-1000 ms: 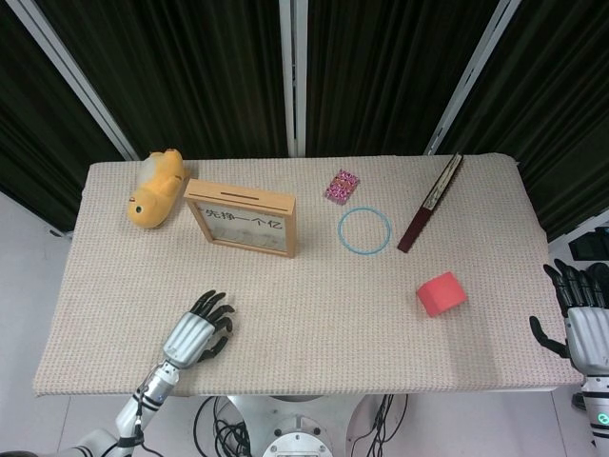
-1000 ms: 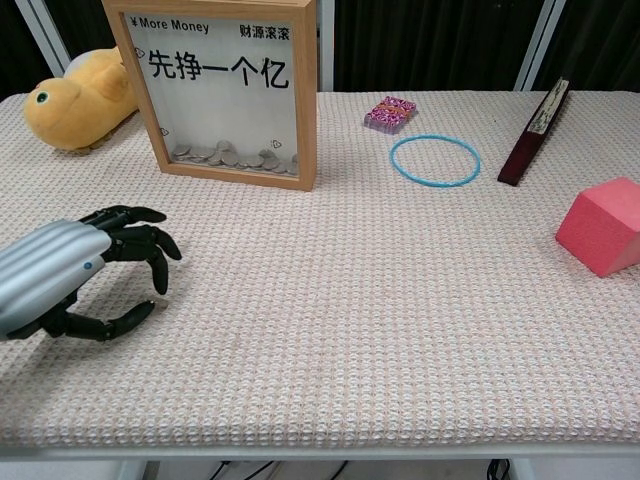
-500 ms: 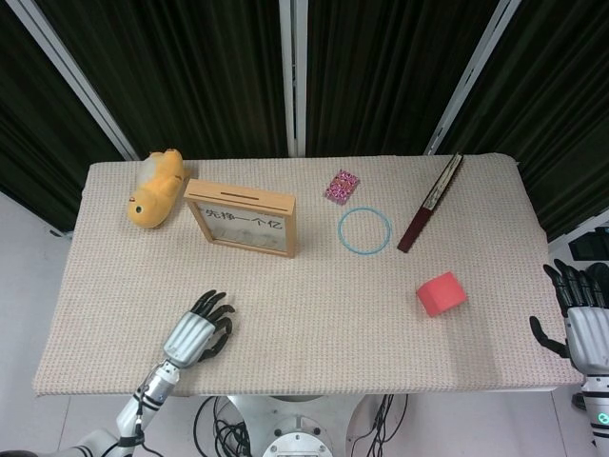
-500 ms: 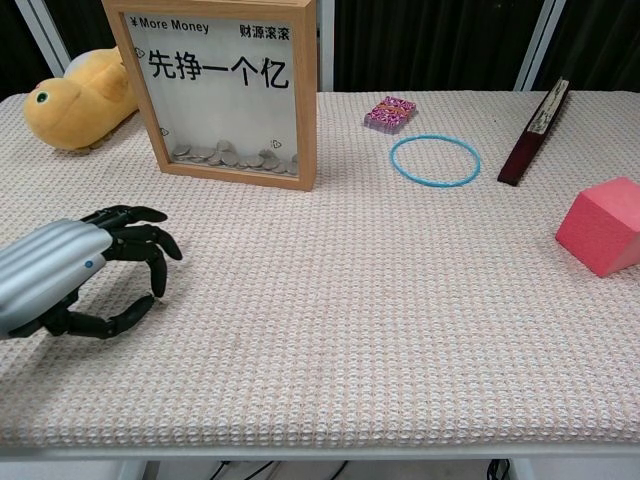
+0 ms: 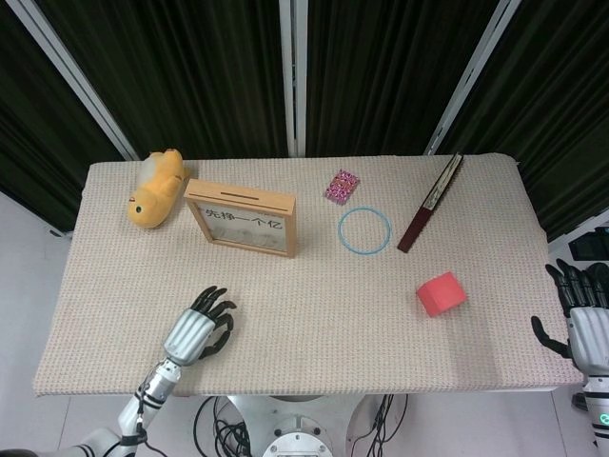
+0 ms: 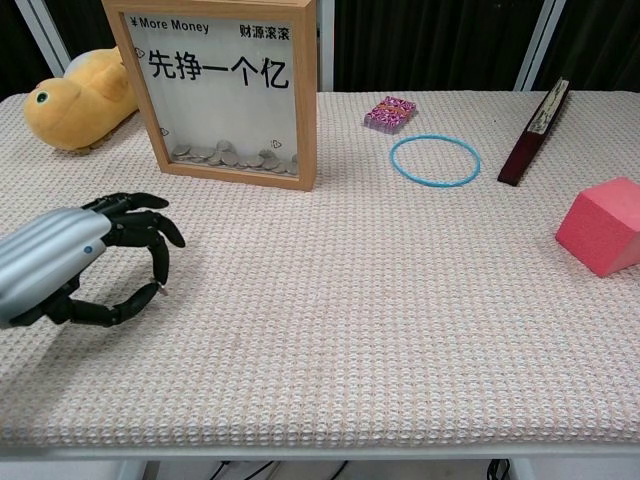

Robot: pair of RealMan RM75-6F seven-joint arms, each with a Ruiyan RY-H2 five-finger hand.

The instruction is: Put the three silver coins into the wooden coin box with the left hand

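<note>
1. Our left hand (image 6: 75,265) hangs low over the near left part of the table, silver back plate upward. Its black fingers (image 6: 150,235) are curled forward and down, and the thumb reaches in from below to a fingertip, the two closed together. We see a small silver coin held between them.
2. From the head view, our left hand (image 5: 198,332) sits at the end of a slim silver forearm (image 5: 152,386) rising from the table's near edge.
3. Our right hand (image 5: 580,319) stands off the table's right edge, fingers upright and apart, thumb out to the side, holding nothing. The chest view does not show it.
</note>
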